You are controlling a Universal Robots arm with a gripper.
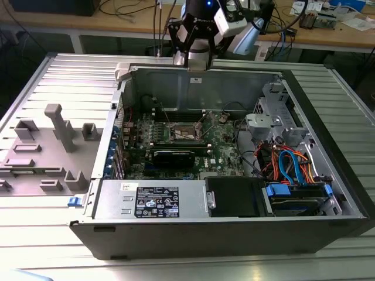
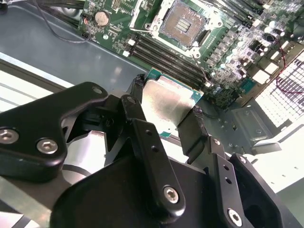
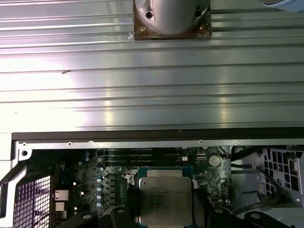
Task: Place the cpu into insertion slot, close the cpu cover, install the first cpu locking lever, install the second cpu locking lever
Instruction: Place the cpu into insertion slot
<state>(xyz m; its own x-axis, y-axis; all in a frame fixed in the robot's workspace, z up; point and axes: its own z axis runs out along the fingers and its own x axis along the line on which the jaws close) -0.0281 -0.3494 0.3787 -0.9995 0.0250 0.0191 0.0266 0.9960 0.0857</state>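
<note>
At top centre of the exterior view, hovering with the arm (image 1: 198, 29) above the rear wall of the case (image 1: 193, 88), high over the counter (image 1: 41, 234) and not yet down among the parts. Carrying the cpu (image 2: 167, 103) in the gripper (image 2: 167, 97), fingers (image 2: 192, 130) closed on two opposite edges of the chip, as showing in both wrist views. Pinching by the edges only, probably so as to be leaving the underside untouched and free to settle into place. Holding it flat, dull metal top turned towards the cameras, so most likely presenting the contact side down towards the board (image 1: 225, 152). Leaving the corners clear of the fingers, perhaps for lining up against a socket rim.

Aiming, by the look of it, for the slot (image 1: 186, 133), just left of centre in the exterior view and well apart from the chip. Finding its brownish contact field bare in the second wrist view, nothing lying across it, hence seeming ready to receive. Hanging on the case-wall side of the long memory slots (image 2: 161, 52), with those lying between chip and slot in that view, so standing off to one side and not straight above the target. Staying high, presumably for clearing the wall and the cables (image 1: 287, 164) at the exterior view's right.
</note>
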